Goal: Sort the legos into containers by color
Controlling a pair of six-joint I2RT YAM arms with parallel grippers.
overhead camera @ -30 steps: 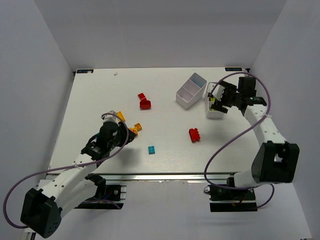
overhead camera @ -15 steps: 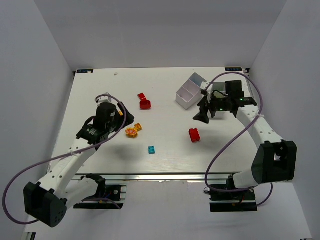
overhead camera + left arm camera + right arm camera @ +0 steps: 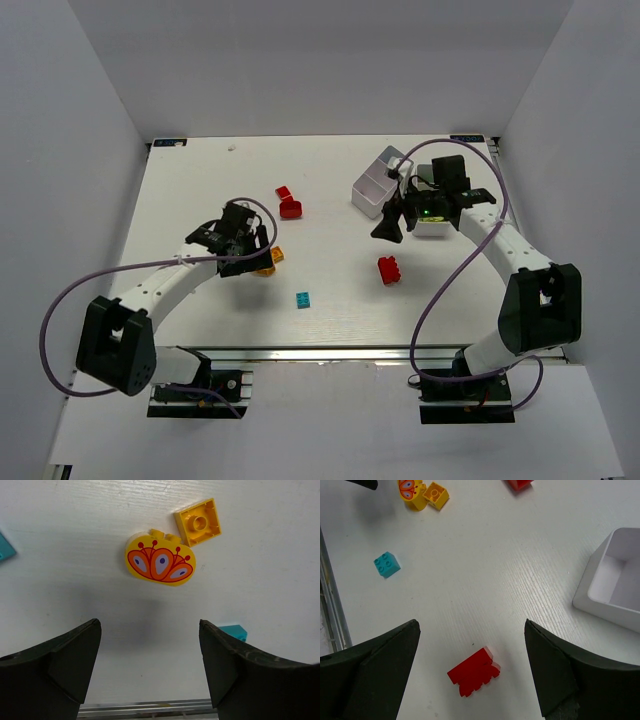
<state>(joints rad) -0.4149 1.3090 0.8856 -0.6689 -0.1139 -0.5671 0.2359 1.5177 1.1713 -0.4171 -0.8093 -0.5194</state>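
Observation:
My left gripper (image 3: 252,252) hangs open just above the table, nothing between its jaws. Just ahead of it lie a yellow rounded lego with an orange flower print (image 3: 160,562) and an orange square lego (image 3: 198,522). A cyan lego (image 3: 302,299) sits nearer the front edge. My right gripper (image 3: 385,230) is open above a red lego (image 3: 473,671) lying on its side between the fingers' line. Two more red legos (image 3: 289,203) lie at the back middle. One white container (image 3: 372,190) stands beside my right gripper; the other container (image 3: 430,228) is partly hidden under that arm.
The metal rail of the table's front edge (image 3: 150,710) runs close below my left gripper. The right arm's cable (image 3: 440,290) loops over the table's right side. Grey walls enclose the table on three sides.
My left gripper has opened wide and now hangs beside the yellow and orange legos. My right gripper has swung away from the right container, leftward and down over the red lego.

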